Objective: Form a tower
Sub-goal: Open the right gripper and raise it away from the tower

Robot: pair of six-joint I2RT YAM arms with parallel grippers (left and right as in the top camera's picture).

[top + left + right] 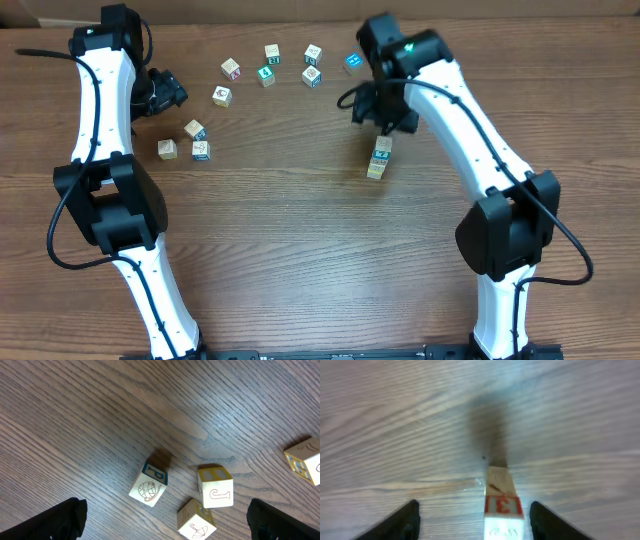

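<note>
The tower is a slim column of small picture cubes standing right of the table's middle. In the right wrist view the tower rises between my fingers, with a red-framed face under the white top of the top cube. My right gripper hovers just above and behind it. That right gripper is open, with a gap on each side of the column. My left gripper is at the far left, and the left wrist view shows the left gripper wide open above loose cubes.
Loose picture cubes lie along the back and at the left. Under the left wrist sit a yarn cube, a J cube and an umbrella cube.
</note>
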